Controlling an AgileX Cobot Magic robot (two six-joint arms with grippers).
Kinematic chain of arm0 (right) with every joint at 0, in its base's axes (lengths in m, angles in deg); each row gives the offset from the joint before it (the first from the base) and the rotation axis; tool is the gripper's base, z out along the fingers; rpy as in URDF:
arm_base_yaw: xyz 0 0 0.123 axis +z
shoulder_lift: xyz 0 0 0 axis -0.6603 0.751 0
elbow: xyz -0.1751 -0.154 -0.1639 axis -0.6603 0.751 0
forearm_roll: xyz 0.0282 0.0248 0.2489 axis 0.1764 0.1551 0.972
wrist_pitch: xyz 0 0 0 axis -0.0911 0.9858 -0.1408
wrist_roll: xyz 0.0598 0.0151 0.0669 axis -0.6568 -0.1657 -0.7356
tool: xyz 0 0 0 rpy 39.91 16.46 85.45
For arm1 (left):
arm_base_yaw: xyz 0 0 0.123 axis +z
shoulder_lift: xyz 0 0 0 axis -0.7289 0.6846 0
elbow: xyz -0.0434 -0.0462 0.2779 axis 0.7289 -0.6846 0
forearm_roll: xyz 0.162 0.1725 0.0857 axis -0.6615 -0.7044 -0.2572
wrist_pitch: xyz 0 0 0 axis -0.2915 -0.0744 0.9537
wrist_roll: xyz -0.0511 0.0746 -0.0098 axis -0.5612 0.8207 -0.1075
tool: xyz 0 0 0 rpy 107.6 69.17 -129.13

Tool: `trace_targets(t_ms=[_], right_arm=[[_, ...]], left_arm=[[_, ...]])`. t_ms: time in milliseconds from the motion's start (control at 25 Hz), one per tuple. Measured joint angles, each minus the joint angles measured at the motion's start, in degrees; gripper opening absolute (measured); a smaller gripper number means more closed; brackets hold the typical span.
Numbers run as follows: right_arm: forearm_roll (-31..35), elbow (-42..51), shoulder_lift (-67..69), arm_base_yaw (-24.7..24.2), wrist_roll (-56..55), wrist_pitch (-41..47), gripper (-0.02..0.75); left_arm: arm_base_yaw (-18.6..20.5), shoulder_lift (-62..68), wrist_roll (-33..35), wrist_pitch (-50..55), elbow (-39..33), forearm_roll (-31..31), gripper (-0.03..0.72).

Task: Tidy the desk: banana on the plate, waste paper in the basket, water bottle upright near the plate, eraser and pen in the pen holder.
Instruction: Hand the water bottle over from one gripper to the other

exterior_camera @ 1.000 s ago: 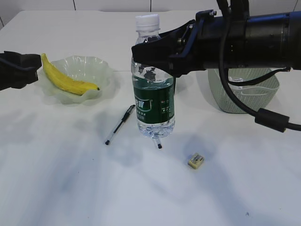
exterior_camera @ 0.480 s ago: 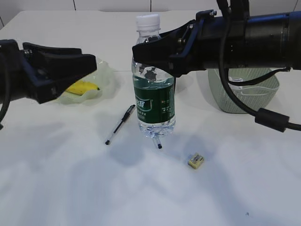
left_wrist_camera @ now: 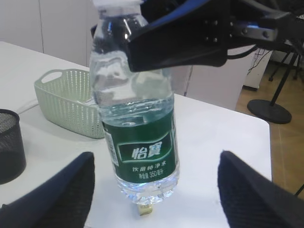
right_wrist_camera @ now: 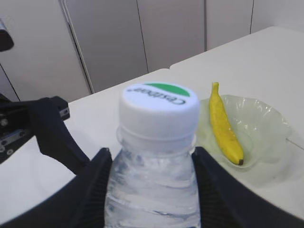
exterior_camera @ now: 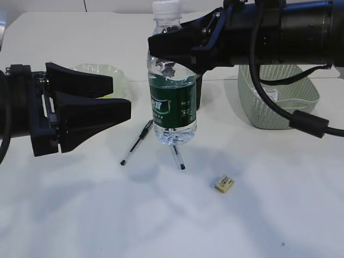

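From the exterior view you see the back and right side of the plate [exterior_camera: 110,72] behind the left gripper [exterior_camera: 115,97], and the banana on it is covered. The bottle [exterior_camera: 172,102] hides the pen holder but for a dark strip at its right side, and hides the upper end of the pen [exterior_camera: 177,156] beneath it. The bottle's cap is cut by the top edge. The eraser's [exterior_camera: 223,184] markings are too small to read.

Bright, even light; soft shadows on the desk [exterior_camera: 161,215]; near tool fingers [left_wrist_camera: 251,190] blurred.
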Motion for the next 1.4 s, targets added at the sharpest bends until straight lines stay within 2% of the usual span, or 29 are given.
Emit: trace_targets(t_ms=[80,280,480,600,760,1200,1400], right_arm=[[0.0,-0.38,0.0,0.0,0.0,0.77,0.367],[0.0,-0.51,0.0,0.0,0.0,2.09,0.367],[0.0,-0.51,0.0,0.0,-0.13,4.25,0.366],[0.0,-0.51,0.0,0.0,-0.13,5.55,0.366],[-0.1,-0.51,0.0,0.23,-0.13,7.11,0.366],[-0.22,-0.59,0.0,0.45,-0.13,8.29,0.366],[-0.32,-0.59,0.0,1.11,-0.13,8.42,0.366]], left_arm=[[0.0,0.46,-0.15,-0.28,0.0,-0.02,0.589],[0.0,0.69,-0.37,-3.45,0.0,0.02,0.587],[0.0,2.1,-0.5,-4.45,0.0,4.64,0.64],[0.0,4.56,-0.5,-6.14,0.0,5.19,0.669],[0.0,8.78,-0.5,-10.47,0.0,5.85,0.675],[-0.19,12.37,-0.5,-11.09,0.93,8.49,0.675],[-3.06,12.37,-0.5,-11.09,3.59,7.98,0.675]])
